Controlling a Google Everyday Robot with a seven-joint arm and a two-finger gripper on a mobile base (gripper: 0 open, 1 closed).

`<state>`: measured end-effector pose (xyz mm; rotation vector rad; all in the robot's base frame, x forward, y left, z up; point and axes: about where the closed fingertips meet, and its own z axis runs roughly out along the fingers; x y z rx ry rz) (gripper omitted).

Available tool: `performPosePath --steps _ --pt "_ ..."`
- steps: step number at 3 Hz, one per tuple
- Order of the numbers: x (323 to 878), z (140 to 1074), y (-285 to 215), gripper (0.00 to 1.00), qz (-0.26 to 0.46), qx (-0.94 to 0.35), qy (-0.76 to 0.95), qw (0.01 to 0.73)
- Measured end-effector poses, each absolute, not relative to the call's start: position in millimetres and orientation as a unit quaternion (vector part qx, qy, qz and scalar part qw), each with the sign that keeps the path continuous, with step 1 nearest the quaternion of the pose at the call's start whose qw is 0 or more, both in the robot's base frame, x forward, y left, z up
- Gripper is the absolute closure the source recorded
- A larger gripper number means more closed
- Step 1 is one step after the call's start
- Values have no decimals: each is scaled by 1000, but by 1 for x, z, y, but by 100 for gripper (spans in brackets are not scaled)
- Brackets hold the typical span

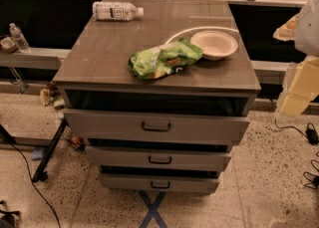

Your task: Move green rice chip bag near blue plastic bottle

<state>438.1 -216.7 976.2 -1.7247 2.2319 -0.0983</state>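
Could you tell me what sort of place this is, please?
Probably a lab or workshop: a grey drawer cabinet on speckled floor, loose cables, a blue tape cross. The robot's hand hangs at the right edge, beside the cabinet.

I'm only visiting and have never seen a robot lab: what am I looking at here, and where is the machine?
This is one picture from a single camera looking down at a grey drawer cabinet; where the camera is mounted is not recorded. The machine is a wheeled robot with one arm. Only the pale shape at the right edge shows: its gripper, hanging beside the cabinet, apart from everything on top. On the top lie a green rice chip bag, a white bowl beside it on the right, and, at the back left, a blue plastic bottle on its side. The bag is not held.
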Motion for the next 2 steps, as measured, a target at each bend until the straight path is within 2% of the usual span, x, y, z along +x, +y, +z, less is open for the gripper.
performPosePath --steps 2 --pt "447 972 -207 0 -30 -612 771 174"
